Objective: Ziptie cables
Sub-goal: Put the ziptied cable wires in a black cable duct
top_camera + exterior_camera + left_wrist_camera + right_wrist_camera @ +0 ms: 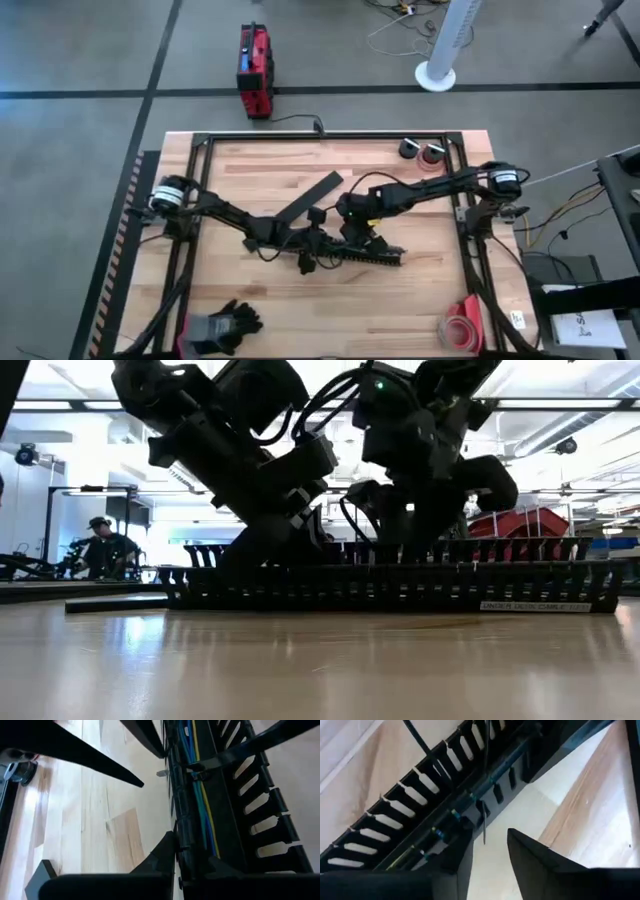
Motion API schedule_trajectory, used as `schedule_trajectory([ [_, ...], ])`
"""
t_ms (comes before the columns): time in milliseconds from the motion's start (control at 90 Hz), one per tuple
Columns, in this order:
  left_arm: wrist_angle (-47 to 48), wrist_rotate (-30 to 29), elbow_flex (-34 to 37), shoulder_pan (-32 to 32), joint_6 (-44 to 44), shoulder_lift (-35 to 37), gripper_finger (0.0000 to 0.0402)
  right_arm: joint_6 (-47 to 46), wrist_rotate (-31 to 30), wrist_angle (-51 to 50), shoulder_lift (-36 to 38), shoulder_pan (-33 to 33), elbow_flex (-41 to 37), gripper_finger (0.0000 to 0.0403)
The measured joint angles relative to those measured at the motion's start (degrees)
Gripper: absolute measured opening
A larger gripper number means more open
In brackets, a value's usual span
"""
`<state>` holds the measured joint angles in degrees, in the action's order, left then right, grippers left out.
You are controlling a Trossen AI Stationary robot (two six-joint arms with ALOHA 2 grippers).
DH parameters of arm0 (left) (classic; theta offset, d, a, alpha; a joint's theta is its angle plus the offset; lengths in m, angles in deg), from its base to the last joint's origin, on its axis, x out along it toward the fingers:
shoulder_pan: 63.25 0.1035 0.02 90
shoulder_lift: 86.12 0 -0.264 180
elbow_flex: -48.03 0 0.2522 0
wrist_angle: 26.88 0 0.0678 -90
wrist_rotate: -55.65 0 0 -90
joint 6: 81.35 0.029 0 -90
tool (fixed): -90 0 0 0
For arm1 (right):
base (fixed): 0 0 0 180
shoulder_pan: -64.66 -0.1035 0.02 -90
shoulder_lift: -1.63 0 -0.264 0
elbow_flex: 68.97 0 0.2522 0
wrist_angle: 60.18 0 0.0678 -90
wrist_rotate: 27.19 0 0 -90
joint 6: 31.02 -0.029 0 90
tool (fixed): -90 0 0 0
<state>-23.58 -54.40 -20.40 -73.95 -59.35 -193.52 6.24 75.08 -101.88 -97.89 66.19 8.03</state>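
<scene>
A long black slotted strip (372, 253) lies on the table's middle, and thin blue, yellow and green cables (202, 815) run along inside it. A black ziptie (226, 754) crosses the cables, and its thin tail (484, 822) sticks out over the strip's side. My left gripper (190, 862) is down at the strip's left end, shut on its side wall. My right gripper (490, 857) hovers open over the strip's middle, with the tail's free end just ahead of the gap between its fingers, touching neither. My left gripper has the strip's far side wall (181, 832) between its fingers, one finger outside the wall (159, 857) and one inside the channel over the cables. The fingers slant down from the table's left. The strip lies flat on the table.
A flat black cover strip (316, 194) lies slanted just beyond the grippers. Tape rolls (421, 151) stand at the far right, black gloves (228, 324) at the near left, and a red roll (462, 330) at the near right. A person (105, 545) sits far off in the room.
</scene>
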Motion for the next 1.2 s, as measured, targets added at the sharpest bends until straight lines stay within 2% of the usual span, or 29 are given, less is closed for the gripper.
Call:
schedule_trajectory([
  [244, -0.09, 0.02, 0.0, -0.02, -0.02, 0.02, 0.0001, 4.04, -0.3, 2.51, -0.02, 0.01, -1.02, 0.0075],
  [478, -0.12, 0.04, 0.0, -0.02, 0.0, 0.02, 0.0001, 3.46, -0.23, 4.68, -0.04, 0.26, -1.89, 0.0062],
  [722, -0.13, 0.05, -0.02, -0.02, 0.0, 0.04, 0.0001, 1.2, 0.33, 3.77, -0.04, 0.27, -2.15, 0.0075],
  [911, 0.01, 0.71, -0.07, -0.02, -0.04, 0.06, 0.0001, 1.35, 3.33, 5.16, -1.4, 0.28, -2.71, 0.008],
  [1200, 0.27, 0.26, 0.04, -0.02, -0.07, -0.04, 0.0002, 3.01, 3.1, 7.48, -5.44, 0.12, -2.88, 0.0047],
])
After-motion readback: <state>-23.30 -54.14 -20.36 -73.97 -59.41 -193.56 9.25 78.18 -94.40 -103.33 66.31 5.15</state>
